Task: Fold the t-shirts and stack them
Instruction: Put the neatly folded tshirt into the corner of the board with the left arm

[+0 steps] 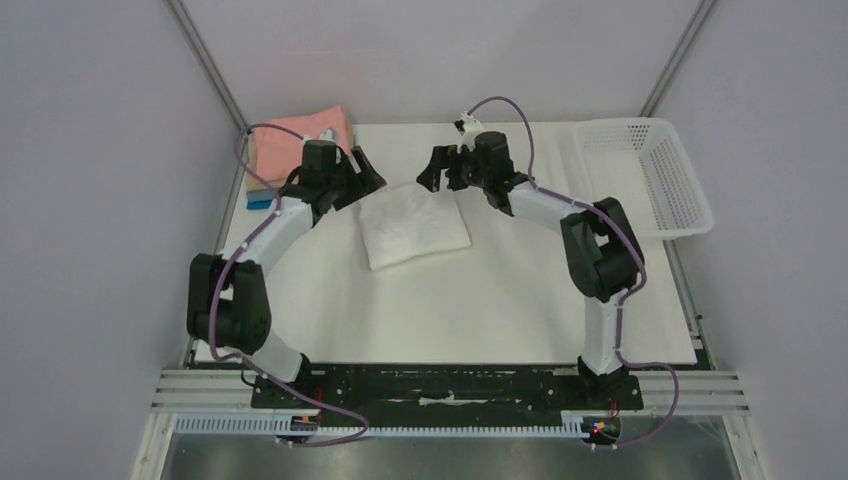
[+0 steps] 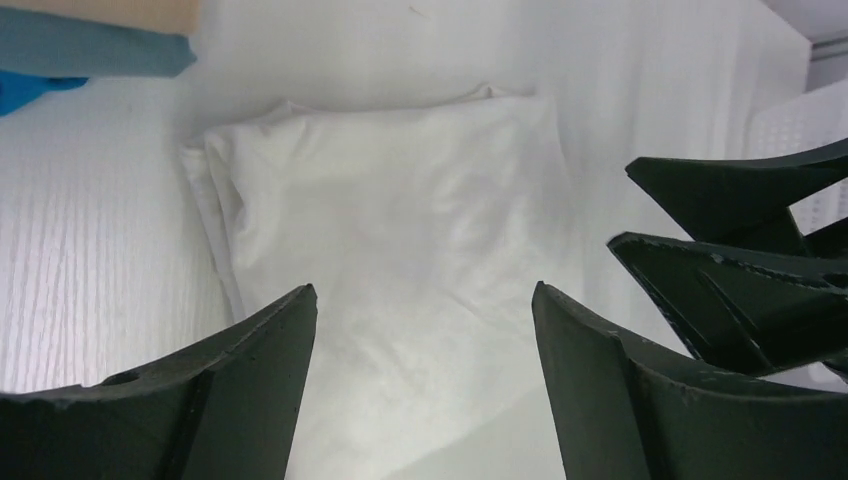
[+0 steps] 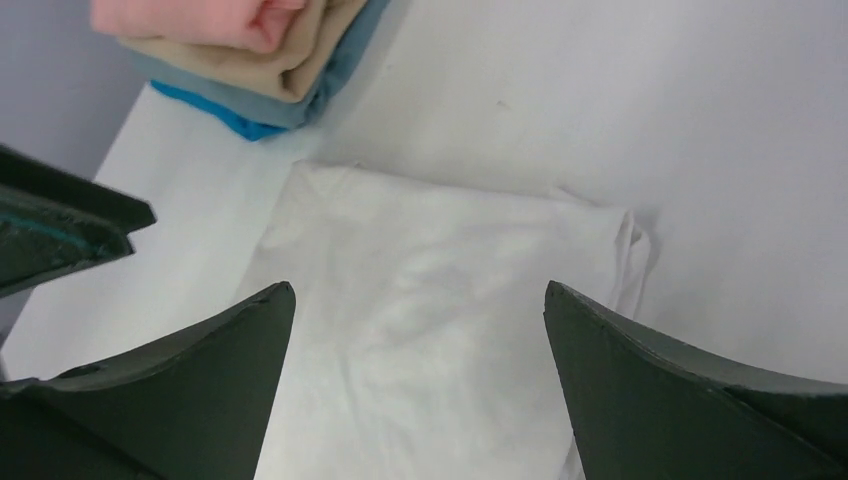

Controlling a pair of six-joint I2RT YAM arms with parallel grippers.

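From above, a thin white cloth t-shirt folded into a rough rectangle [image 1: 413,225] is seen lying on the white table [image 1: 450,310], between the 2 arms. The left gripper [image 1: 372,172] is held just beyond its far-left corner and the right gripper [image 1: 432,168] just beyond its far edge. Both sets of jaws are spread wide and nothing is held. A stack of folded t-shirts topped in salmon pink [image 1: 300,140] is placed at the far-left corner, near the white t-shirt but apart from it. A white plastic mesh basket [image 1: 625,128] is set at the far right.

In the left wrist view, the white t-shirt [image 2: 400,200] is framed between the parted fingers, with layered edges exposed along its left side. The right gripper [image 2: 625,205] is seen close by at the right.

In the right wrist view, 4 layers are counted in the stack [image 3: 250,50]: pink, tan, grey-blue and bright blue. A loose flap is noted at the white t-shirt's right corner [image 3: 630,235].

Folding is judged done, with the transfer to the stack remaining. If only the upper layers were pinched, the fold would likely be pulled open. Sagging of the thin cloth could be caused by uneven grips. The stack could be nudged by the left arm, and the 2 grippers, so near each other, could be brought into collision.
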